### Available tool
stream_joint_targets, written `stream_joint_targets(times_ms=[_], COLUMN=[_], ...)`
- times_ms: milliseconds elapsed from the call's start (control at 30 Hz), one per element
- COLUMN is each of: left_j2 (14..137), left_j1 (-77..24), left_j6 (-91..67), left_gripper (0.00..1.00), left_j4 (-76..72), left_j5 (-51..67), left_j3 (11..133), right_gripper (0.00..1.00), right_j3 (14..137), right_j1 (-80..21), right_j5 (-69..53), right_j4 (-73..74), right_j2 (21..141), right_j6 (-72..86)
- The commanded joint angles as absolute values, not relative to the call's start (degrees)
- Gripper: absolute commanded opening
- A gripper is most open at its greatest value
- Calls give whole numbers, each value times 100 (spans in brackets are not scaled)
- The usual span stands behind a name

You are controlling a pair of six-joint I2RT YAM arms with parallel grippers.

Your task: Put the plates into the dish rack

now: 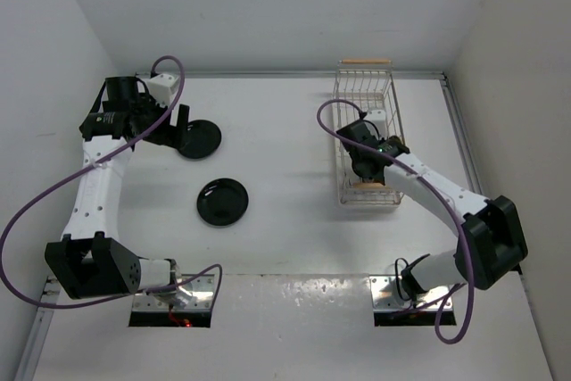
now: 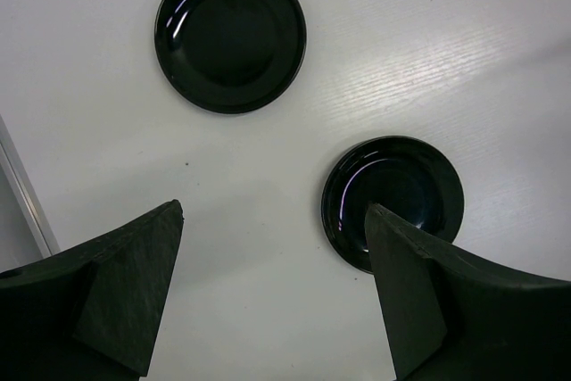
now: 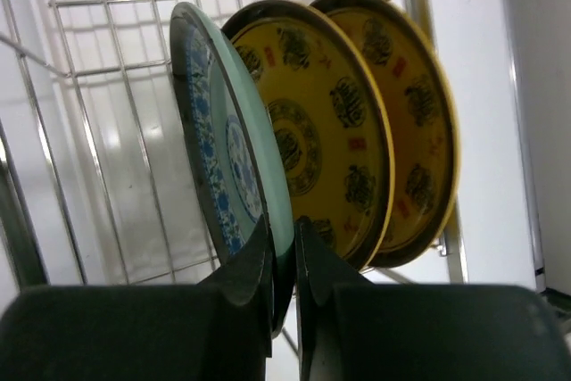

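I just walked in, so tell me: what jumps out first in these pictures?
The right gripper pinches the edge of a teal plate standing in the white wire dish rack, beside two yellow plates. On the left of the table, two shiny black plates lie flat, and the open left gripper hovers by them.

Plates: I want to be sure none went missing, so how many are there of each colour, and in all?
Black plates: 2, flat on the table.
Yellow plates: 2, upright in the dish rack.
Teal plate: 1, upright in the dish rack, held by the right pincer.
Total: 5.
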State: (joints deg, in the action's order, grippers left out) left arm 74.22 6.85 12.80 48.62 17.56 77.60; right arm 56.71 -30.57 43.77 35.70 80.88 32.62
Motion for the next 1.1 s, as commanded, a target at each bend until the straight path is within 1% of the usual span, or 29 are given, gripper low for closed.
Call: stream_joint_targets(times_ms=[0, 67, 100, 200, 367, 467, 533, 633, 767, 900, 1067], left_j2=[7295, 7295, 7295, 7295, 7348, 7400, 7470, 7725, 8348, 9218, 10027], left_j1=[738, 738, 738, 738, 738, 738, 738, 354, -78, -149, -149], left_j6=[1187, 1187, 1187, 1187, 1187, 1256, 1406, 1766, 2118, 2276, 2382], left_gripper=[87, 87, 87, 87, 87, 87, 90, 91, 95, 97, 97], left_j4=[4737, 4737, 4737, 4737, 4737, 4737, 4790, 4992, 4992, 4992, 4703], left_j5=[1731, 1731, 1731, 1679, 1731, 1871, 2038, 2285, 2233, 2048, 1653], left_j3=[7752, 7752, 7752, 7752, 7752, 7691, 7620, 7262, 6768, 6855, 6961], right_gripper=[13, 22, 30, 41, 53, 63, 67, 75, 78, 79, 79], right_j3=[5783, 5827, 5845, 5993, 6616, 7020, 7363, 7697, 7708, 7480, 7242], right_j1=[-3006, -2953, -2892, -2857, -2988, -3241, -3322, -3533, -3735, -3946, -4104], right_j5=[4307, 4298, 4315, 4429, 4675, 4798, 5000, 5019, 4641, 4403, 4298], right_j4=[3656, 3691, 3700, 3648, 3647, 3665, 3709, 3796, 3604, 3244, 3252], right_j2=[8235, 8244, 8218, 8130, 8059, 8068, 8060, 7972, 7708, 7471, 7321], right_j6=[3278, 3252, 3226, 2954, 2120, 1568, 1276, 1239, 1240, 1178, 1380])
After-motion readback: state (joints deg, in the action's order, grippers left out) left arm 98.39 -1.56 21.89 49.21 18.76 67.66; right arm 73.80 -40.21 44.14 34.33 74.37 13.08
